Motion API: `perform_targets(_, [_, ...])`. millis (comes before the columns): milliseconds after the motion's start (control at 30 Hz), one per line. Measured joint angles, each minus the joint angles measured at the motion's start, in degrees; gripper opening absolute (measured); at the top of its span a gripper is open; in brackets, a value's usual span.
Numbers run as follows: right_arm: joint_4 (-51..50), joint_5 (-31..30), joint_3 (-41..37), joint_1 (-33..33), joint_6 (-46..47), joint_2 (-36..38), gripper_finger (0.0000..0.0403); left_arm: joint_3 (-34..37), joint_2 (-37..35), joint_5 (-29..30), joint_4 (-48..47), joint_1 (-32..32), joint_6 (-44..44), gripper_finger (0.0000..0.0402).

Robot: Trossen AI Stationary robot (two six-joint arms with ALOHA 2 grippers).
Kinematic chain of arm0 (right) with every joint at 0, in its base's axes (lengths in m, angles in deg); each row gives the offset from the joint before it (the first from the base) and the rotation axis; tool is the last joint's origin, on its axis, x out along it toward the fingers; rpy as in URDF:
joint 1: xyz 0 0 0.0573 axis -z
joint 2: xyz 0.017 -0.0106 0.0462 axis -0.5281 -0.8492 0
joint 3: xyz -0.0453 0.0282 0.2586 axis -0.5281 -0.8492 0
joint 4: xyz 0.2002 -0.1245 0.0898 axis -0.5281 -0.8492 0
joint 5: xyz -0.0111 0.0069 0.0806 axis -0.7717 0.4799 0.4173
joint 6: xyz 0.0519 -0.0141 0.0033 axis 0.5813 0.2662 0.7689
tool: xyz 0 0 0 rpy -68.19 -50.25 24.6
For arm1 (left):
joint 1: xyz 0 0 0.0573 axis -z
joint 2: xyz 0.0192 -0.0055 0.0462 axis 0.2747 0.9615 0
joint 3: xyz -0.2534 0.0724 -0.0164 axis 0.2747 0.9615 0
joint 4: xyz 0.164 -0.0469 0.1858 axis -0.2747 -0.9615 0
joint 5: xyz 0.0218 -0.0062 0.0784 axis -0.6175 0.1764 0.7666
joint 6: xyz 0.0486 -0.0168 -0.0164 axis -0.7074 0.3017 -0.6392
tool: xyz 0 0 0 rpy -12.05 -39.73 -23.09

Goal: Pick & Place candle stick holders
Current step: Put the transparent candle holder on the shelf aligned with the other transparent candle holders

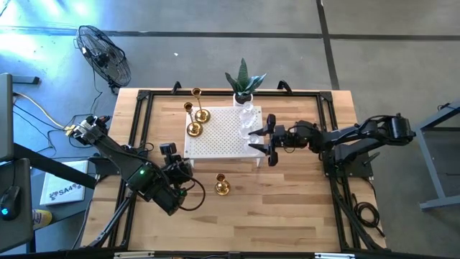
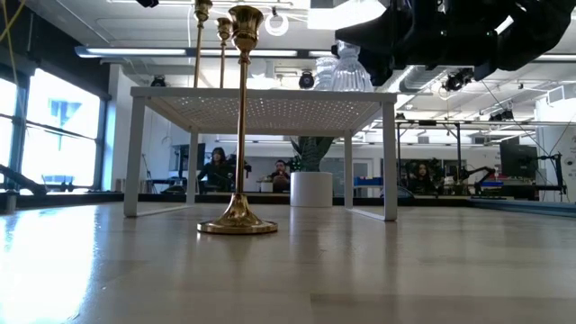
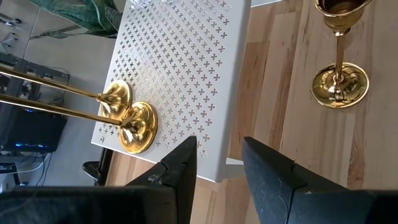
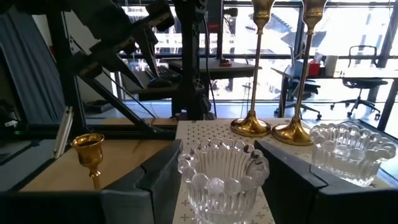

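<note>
Wooden desk [image 1: 287, 208], white perforated stand [image 1: 215, 140]: your right jaws [image 4: 221, 177] sit wide around a glass holder [image 4: 222, 171] up there. Close gently, mid-body. Left jaws [image 3: 217, 165] wait, parted, near the lone gold holder [image 1: 222, 185].

From my remote station I see a white perforated stand [image 1: 219, 133] on the wooden table [image 1: 287, 201], a snake plant in a white pot [image 1: 244, 85] at its far edge, a black floor fan [image 1: 104, 56] off the table, and seated people [image 2: 219, 168] in the room behind.
</note>
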Motion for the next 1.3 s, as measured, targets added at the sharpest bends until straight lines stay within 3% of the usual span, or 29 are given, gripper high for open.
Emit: perform_targets(1300, [-1.5, -2.3, 0.0, 0.0, 3.4, 0.0, 0.0188, 0.0, 0.0, -0.4, 0.4, 0.0, 0.0, 0.0124])
